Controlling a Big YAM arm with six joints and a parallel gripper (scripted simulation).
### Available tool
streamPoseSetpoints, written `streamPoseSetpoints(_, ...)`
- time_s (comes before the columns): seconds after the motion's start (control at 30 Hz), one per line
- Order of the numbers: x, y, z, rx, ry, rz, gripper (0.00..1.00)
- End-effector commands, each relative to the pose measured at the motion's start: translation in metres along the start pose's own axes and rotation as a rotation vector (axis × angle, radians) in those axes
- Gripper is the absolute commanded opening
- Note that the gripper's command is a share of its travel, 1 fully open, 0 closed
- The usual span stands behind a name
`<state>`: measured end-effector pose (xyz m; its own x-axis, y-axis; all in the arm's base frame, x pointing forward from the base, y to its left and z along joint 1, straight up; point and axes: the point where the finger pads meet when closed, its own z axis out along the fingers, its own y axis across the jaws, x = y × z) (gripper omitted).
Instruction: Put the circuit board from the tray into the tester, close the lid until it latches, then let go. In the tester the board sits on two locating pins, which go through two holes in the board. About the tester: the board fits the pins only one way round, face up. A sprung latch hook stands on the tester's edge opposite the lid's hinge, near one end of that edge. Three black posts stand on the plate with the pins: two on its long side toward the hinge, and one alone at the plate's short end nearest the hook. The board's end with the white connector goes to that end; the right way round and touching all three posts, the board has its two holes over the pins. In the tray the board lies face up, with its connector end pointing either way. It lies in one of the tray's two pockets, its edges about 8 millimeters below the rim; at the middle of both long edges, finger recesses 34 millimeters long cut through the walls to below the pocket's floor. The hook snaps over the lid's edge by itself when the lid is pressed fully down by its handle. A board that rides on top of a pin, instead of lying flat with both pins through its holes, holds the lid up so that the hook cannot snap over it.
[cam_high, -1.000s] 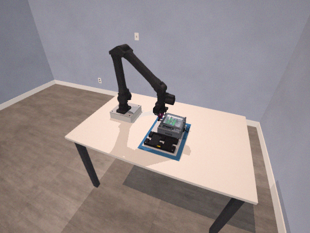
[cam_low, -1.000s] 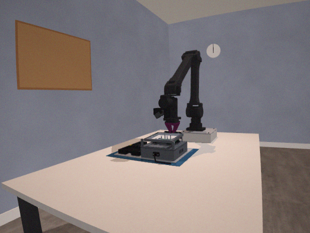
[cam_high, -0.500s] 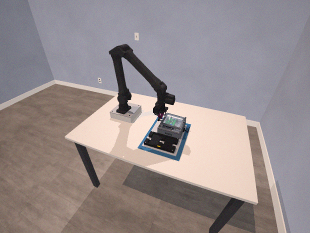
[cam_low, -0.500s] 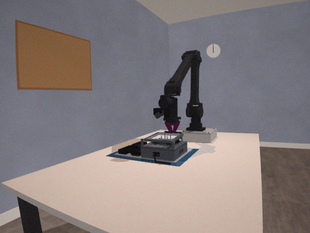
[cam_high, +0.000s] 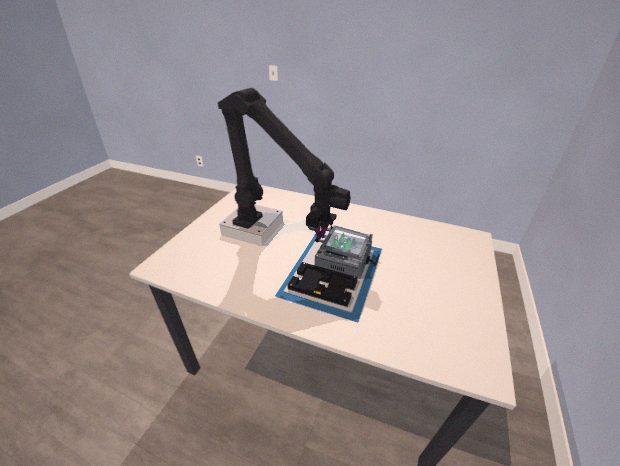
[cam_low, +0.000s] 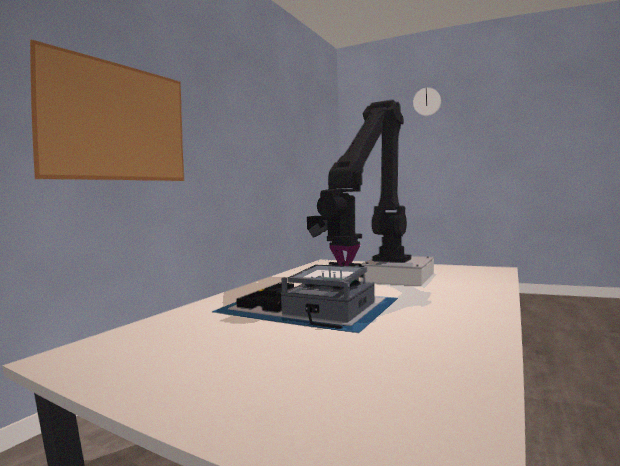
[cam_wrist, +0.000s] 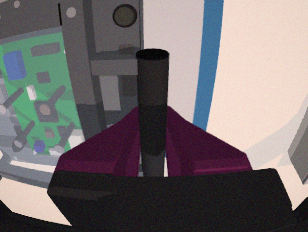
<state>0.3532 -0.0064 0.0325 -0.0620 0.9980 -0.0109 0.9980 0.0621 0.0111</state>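
Your claw (cam_wrist: 153, 161) is clamped on the lid's handle (cam_wrist: 153, 88), a stiff black bar, likely slick, so keep the grip centred on it. The lid (cam_low: 328, 274) sits slightly raised over the tester (cam_low: 328, 300); the circuit board (cam_high: 344, 242) lies inside under the clear window. Tray (cam_high: 323, 285) beside it on the worktop (cam_high: 436, 320). Press firmly; the board's rigid but fragile

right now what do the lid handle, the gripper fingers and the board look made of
Lid handle: matte black cylinder, plastic or rubber by its dull look. Gripper fingers: flat magenta, likely plastic, without shine. Circuit board: green laminate with small grey and blue parts, seen through the tester's clear lid window.
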Motion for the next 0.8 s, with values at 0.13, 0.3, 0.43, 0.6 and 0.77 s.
streamPoseSetpoints(0.13,0.0062,0.0019,0.0133,0.0,0.018,-0.012,0.0)
streamPoseSetpoints(0.3,0.0062,0.0019,0.0139,0.0,0.018,-0.012,0.0)
streamPoseSetpoints(0.43,0.0062,0.0019,0.0139,0.0,0.018,-0.012,0.0)
streamPoseSetpoints(0.6,0.0062,0.0019,0.0139,0.0,0.018,-0.012,0.0)
streamPoseSetpoints(0.77,0.0062,0.0019,0.0139,0.0,0.018,-0.012,0.0)
